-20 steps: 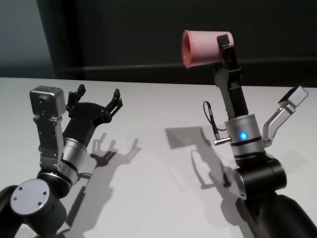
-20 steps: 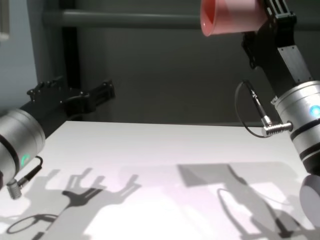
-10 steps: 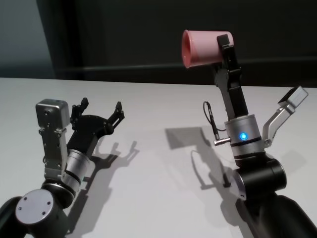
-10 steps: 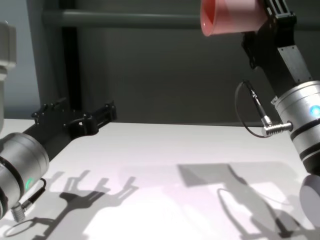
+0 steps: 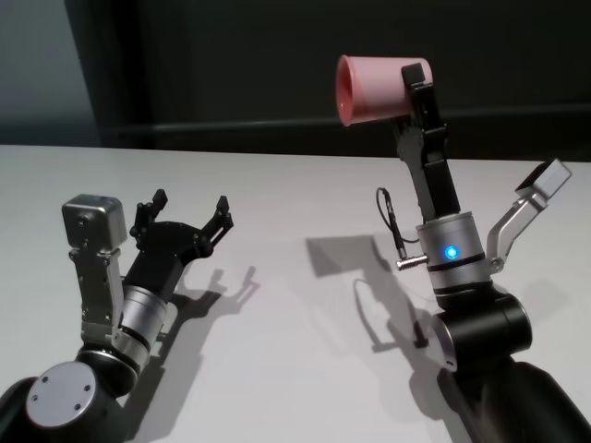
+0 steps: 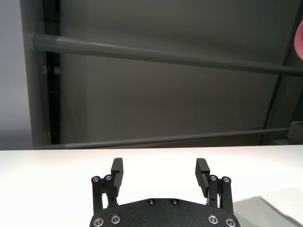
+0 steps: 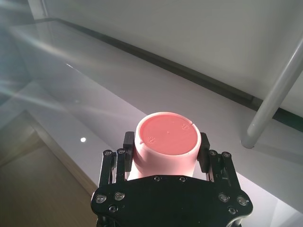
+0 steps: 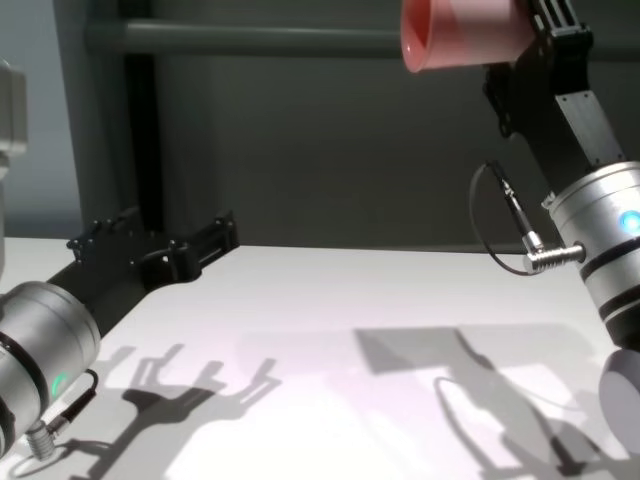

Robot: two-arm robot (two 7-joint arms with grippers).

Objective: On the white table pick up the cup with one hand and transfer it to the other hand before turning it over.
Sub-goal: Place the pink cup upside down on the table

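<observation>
Head view showed the right claw [image 5: 417,85] pinching the cup [image 5: 371,88] by its base, held high over the worktop [image 5: 295,198], rim facing left. Over the last second the left claw [image 5: 188,210], prongs spread and empty, had drawn back and lowered; handover likely awaited it rising toward the rim.

A dark grey flat wall [image 8: 330,140] is standing far back, at twelve o'clock. A long grey round metal bar [image 8: 240,38] is running sideways across the wall, high up. A lower thin grey bar [image 6: 165,138] is running across it too, just above the table's far edge. A dark upright post [image 8: 140,110] is standing at about ten o'clock, beside a pale blue-grey wall panel [image 8: 28,150].
</observation>
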